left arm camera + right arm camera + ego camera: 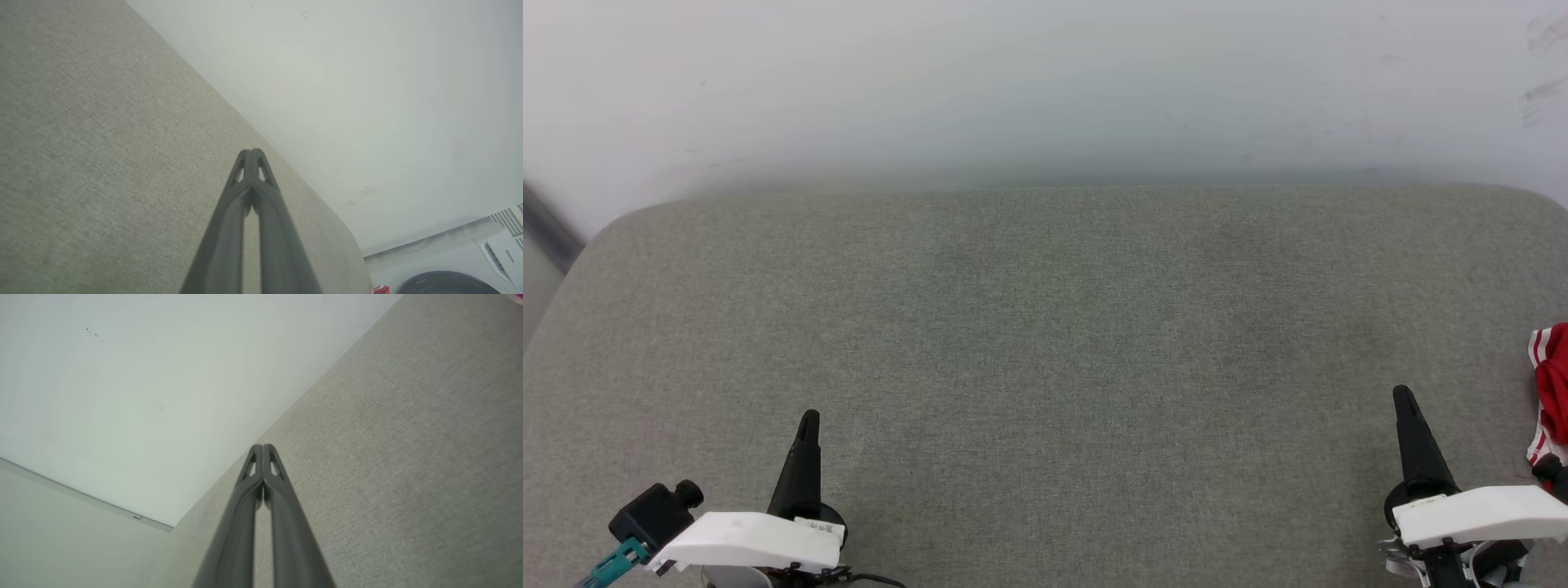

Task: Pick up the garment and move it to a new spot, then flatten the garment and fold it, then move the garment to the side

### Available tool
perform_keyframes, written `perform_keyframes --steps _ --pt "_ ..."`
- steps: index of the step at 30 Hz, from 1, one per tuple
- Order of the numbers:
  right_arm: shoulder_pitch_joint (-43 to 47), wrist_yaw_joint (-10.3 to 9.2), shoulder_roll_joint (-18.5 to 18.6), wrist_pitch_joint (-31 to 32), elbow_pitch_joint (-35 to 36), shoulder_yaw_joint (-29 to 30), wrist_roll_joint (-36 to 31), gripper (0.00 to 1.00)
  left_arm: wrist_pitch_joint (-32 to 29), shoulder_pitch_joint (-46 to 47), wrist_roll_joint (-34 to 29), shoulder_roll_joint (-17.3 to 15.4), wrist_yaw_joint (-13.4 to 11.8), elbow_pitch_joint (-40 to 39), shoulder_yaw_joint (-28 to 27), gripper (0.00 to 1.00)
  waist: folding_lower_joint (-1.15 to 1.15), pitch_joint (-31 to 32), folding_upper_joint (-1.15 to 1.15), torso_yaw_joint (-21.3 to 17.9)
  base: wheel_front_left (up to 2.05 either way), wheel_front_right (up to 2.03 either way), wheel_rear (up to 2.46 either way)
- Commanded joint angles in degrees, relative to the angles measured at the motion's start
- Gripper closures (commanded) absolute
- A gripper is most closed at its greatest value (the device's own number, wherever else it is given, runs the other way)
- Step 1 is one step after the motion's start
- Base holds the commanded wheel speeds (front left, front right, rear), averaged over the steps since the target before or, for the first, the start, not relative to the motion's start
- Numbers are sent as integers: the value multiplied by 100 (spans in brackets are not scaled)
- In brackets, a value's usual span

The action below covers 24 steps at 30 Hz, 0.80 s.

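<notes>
Grey-green woven padded surface [1045, 327], far corners rounded, near part broad and flat; red garment [1556, 392] with white-and-red striped trim bunched at its right edge.

The left hand [808, 418] sits low on the left, its two dark fingers pressed together, pointing straight ahead and holding nothing. The right hand [1404, 398] mirrors it on the right, fingers likewise together and empty.

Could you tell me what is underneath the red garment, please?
The garment lies on the grey fabric surface. It runs past the head view's right edge, so whatever lies beneath that part cannot be seen.
</notes>
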State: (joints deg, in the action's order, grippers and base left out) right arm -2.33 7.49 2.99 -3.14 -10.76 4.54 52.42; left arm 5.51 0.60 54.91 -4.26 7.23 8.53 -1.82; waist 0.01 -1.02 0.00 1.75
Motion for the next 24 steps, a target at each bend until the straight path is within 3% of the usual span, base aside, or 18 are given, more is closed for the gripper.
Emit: perform_keyframes --steps 1,24 --pt "-154 1 -5 45 35 18 221 100 -52 163 206 -36 18 -23 -20 100 0 2 0 -4 0 0 0" --pt "-260 1 -9 387 -95 90 1601 100 -405 313 1573 -39 26 180 -101 100 0 26 0 -54 0 0 0"
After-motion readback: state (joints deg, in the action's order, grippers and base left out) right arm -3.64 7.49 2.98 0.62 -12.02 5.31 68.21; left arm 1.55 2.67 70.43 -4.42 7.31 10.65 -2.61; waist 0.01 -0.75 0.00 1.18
